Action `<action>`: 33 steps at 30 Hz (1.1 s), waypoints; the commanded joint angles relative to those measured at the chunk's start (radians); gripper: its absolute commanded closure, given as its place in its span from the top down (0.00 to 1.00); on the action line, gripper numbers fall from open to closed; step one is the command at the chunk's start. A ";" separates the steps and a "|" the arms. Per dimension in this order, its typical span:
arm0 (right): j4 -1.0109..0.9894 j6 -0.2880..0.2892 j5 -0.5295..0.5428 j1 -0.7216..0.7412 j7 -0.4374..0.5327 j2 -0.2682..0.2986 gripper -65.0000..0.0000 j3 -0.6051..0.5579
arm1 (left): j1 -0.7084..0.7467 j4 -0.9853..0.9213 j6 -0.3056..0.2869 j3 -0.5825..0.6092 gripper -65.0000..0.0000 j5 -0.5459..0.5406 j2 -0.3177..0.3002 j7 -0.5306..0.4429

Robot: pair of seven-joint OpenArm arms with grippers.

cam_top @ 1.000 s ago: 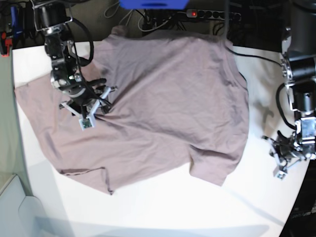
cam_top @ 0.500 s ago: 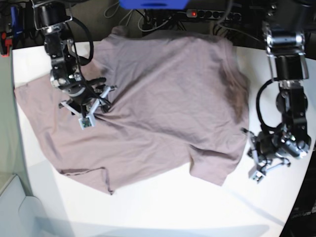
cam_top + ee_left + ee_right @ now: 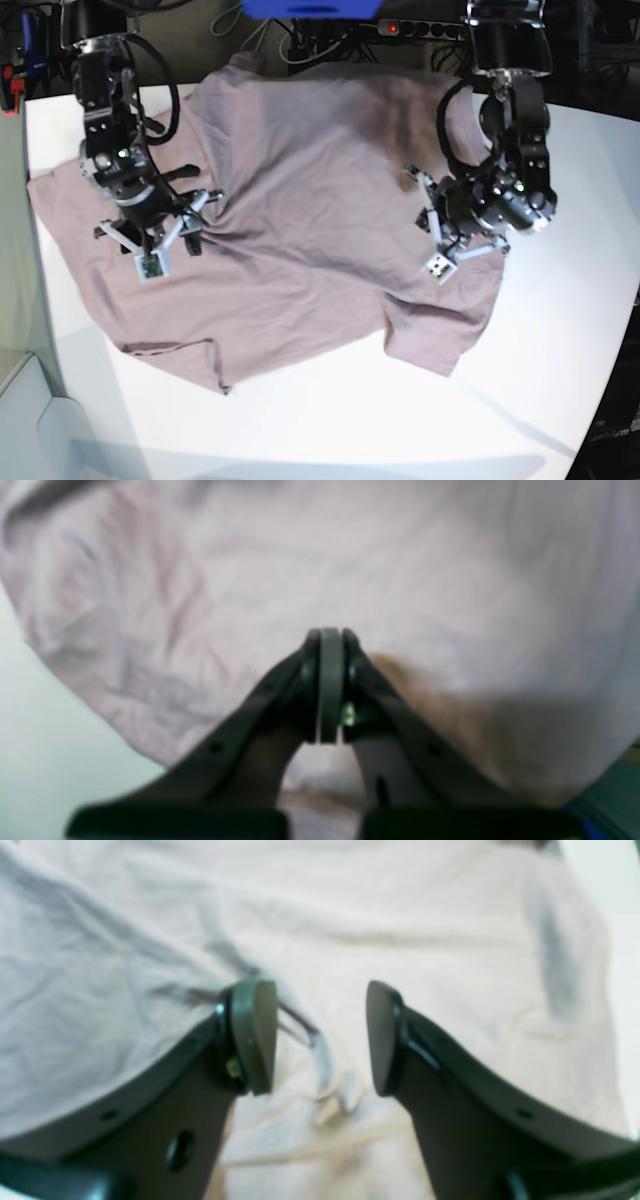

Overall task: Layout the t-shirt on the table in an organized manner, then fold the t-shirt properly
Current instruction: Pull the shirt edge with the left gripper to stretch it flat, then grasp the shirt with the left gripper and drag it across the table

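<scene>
The t-shirt (image 3: 300, 210) lies rumpled across the counter (image 3: 330, 420). My right tool (image 3: 165, 240), at nine o'clock, gapes wide over a crease; my left tool (image 3: 440, 235), at three o'clock, is pinched together, empty. Either could bunch the cloth, dragging it askew.

Both wrist views are soft and blurred, so the t-shirt (image 3: 320, 570) shows there only as vague creases. In the base view, the right gripper (image 3: 160, 235) and left gripper (image 3: 450, 235) cover cloth beneath them. The table (image 3: 560, 360) is cut off by the picture's right and bottom edges.
</scene>
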 commanded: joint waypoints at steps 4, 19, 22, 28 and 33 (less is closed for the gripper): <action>0.057 -0.014 -0.001 0.011 0.020 0.010 0.40 0.041 | -0.011 -0.103 0.003 0.014 0.01 0.110 -0.026 -0.093; 0.054 -0.014 -0.001 -0.052 0.021 0.022 0.40 0.106 | -0.299 -0.639 0.003 0.009 0.01 0.139 -0.221 -0.430; 0.054 -0.014 -0.001 -0.054 0.017 0.030 0.40 0.112 | -0.397 -0.749 0.003 0.011 0.01 0.139 -0.262 -0.496; 0.054 -0.014 -0.001 -0.078 0.018 0.054 0.40 0.110 | -0.559 -0.823 0.003 0.009 0.01 0.131 -0.308 -0.513; 0.054 -0.014 -0.001 -0.078 0.023 0.057 0.40 0.110 | -0.555 -0.577 0.003 0.008 0.01 0.101 -0.298 -0.283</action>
